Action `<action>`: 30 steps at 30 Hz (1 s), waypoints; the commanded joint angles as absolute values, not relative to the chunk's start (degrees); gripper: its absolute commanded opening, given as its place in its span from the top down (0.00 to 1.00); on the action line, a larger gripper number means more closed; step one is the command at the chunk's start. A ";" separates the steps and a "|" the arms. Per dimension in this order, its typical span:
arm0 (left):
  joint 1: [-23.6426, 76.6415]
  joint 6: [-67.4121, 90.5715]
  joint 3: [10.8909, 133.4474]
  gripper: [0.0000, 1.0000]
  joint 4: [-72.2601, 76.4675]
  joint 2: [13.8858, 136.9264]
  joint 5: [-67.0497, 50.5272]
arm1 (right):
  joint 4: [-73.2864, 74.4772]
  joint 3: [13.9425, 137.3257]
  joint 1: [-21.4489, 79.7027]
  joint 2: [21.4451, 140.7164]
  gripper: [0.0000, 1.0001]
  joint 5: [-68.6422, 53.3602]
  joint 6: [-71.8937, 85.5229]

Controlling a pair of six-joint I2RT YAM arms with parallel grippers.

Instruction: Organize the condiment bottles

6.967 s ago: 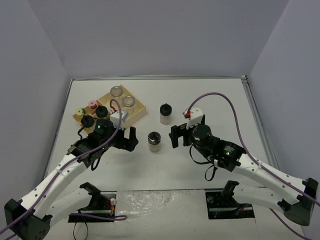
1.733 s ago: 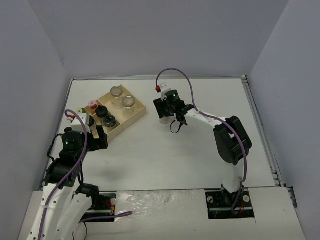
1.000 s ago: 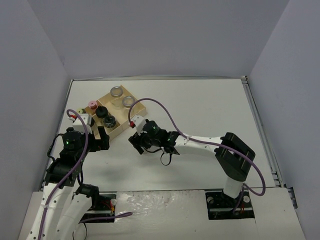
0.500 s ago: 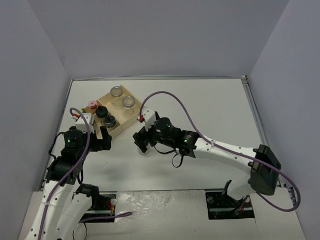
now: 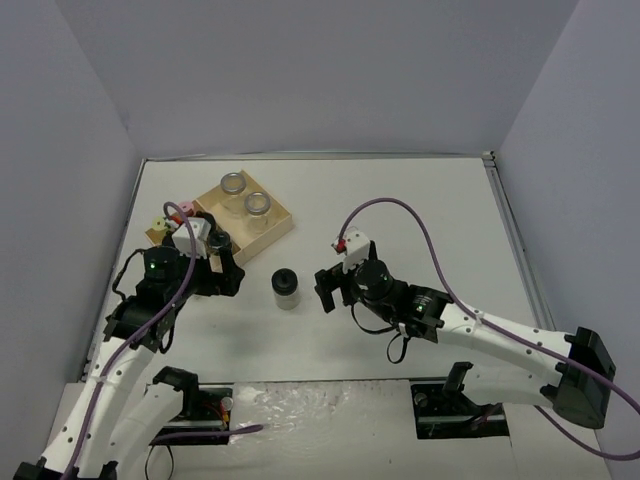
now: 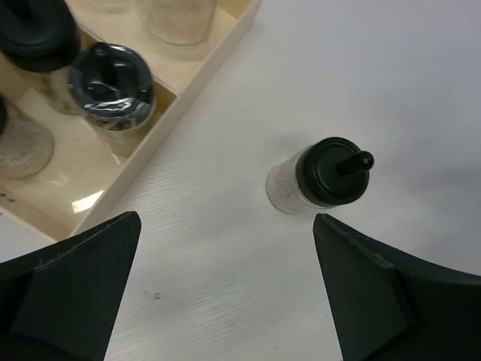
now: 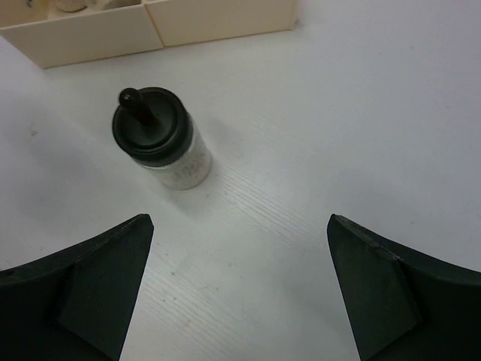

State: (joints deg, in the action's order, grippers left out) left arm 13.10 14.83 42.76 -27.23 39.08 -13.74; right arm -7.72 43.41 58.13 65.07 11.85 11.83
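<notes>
jar (image 6: 316,177): clear body, matt black cap | tray (image 6: 75,173): pale smooth wood | table (image 6: 338,75): white matt

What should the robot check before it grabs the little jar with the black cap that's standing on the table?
1. Jar standing upright on the table: ok.
2. Nothing touching the jar: ok, both tools are clear of it.
3. Left tool open: ok.
4. Right tool open: ok.
5. Jar centred in front of a tool: not ok, it sits off to one side in both wrist views.
6. Room for it in the tray: cannot tell; some bare floor shows in the near compartment, but maybe not enough.
</notes>
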 commanded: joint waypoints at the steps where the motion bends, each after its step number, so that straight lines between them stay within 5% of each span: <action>1: 25.28 17.02 46.17 0.03 -20.10 45.36 -7.88 | -6.44 40.75 54.28 56.54 0.03 20.77 19.81; 6: 40.38 18.27 49.56 0.03 -18.90 52.79 7.68 | -1.95 36.67 48.97 46.54 0.03 21.45 25.73; 12: 46.11 20.29 51.24 0.03 -15.47 60.60 12.24 | 4.28 36.21 47.99 40.54 0.03 22.40 26.89; 30: 47.29 26.12 55.14 0.03 -16.48 76.16 15.02 | 7.11 34.89 47.90 36.50 0.03 22.60 28.04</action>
